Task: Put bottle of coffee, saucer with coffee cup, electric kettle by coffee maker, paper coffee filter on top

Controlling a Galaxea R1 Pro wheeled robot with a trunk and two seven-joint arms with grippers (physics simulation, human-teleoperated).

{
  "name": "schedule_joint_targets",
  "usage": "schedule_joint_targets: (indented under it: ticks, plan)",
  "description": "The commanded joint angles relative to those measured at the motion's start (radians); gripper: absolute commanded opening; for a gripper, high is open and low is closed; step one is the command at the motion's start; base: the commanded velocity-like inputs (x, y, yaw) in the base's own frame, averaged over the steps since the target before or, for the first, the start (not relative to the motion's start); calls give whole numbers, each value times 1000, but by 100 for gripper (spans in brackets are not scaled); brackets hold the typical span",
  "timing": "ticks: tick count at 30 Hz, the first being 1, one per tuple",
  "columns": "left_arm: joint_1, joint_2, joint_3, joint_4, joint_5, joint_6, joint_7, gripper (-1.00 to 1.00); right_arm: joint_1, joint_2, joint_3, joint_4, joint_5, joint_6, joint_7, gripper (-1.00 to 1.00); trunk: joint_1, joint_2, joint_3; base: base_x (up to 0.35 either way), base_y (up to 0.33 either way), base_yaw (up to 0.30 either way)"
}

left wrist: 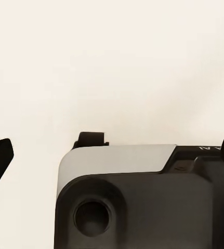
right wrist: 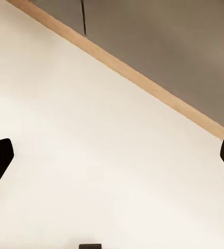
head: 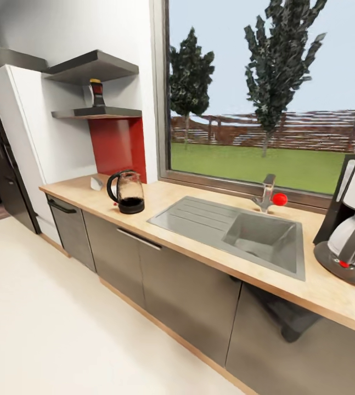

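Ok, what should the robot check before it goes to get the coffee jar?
1. Small dark jar with yellow lid on the thin dark grey shelf: ok, not yet fetched.
2. Black drip coffee maker on the light wood countertop: ok.
3. Rounded dark glass kettle beside the coffee maker: not ok, the grey steel sink lies between them.
4. Left gripper empty: ok.
5. Right gripper empty: ok.
6. Saucer and cup placed: cannot tell.
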Motion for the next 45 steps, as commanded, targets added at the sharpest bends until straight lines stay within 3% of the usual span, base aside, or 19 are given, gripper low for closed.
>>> schedule_joint_targets:
  ticks: [1, 17, 34, 45]
  plan:
    - [0, -1, 3, -1, 1, -1, 0, 100, 0, 0, 0, 0, 1, -2, 0, 100, 0, 0, -1, 0, 0, 240]
    - [0, -1, 3, 0, 1, -1, 1, 100, 0, 0, 0, 0, 2, -3, 0, 100, 0, 0, -1, 188, 165, 98]
    - [0, -1, 3, 0, 1, -1, 1, 100, 0, 0, 0, 1, 2, -2, 0, 100, 0, 0, -1, 248, 218, 213]
    - [0, -1, 3, 0, 0, -1, 1, 100, 0, 0, 0, 2, 3, -2, 0, 100, 0, 0, -1, 171, 151, 26]
